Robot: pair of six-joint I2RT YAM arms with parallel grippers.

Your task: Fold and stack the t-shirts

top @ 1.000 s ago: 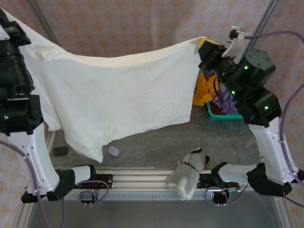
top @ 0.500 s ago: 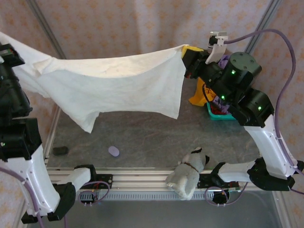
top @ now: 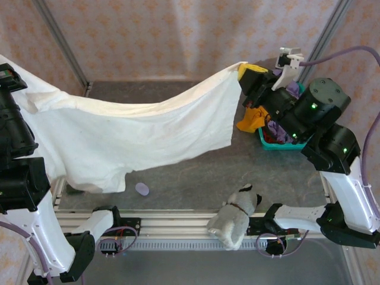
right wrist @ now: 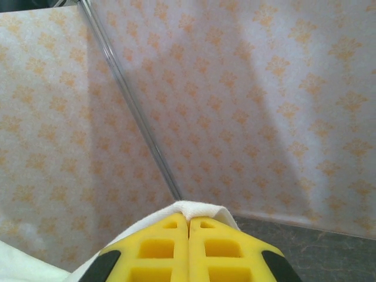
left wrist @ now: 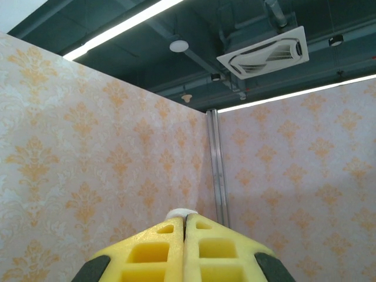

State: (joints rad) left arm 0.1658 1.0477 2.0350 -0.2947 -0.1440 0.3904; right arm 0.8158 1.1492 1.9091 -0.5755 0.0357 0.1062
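Note:
The cream-white t-shirt (top: 136,133) hangs spread in the air over the table, stretched between my two grippers. My right gripper (top: 246,72) is shut on its right corner, and a fold of cloth (right wrist: 200,208) bulges past the yellow fingertips of that gripper (right wrist: 188,218). My left gripper (left wrist: 185,218) is shut too, raised high at the far left, with a small bit of white cloth (left wrist: 179,212) showing at its tips. An orange shirt (top: 249,119) and a purple shirt (top: 279,127) spill out of the teal basket (top: 279,146).
A grey-white plush toy (top: 234,219) lies on the front rail. A small lilac object (top: 142,189) sits on the dark table under the shirt's hem. A dark item (top: 74,189) lies near the left edge. Patterned walls enclose the back and sides.
The shirt swung up and away, then sagged lower again over the table. The right gripper went left and came back right; both grips held.

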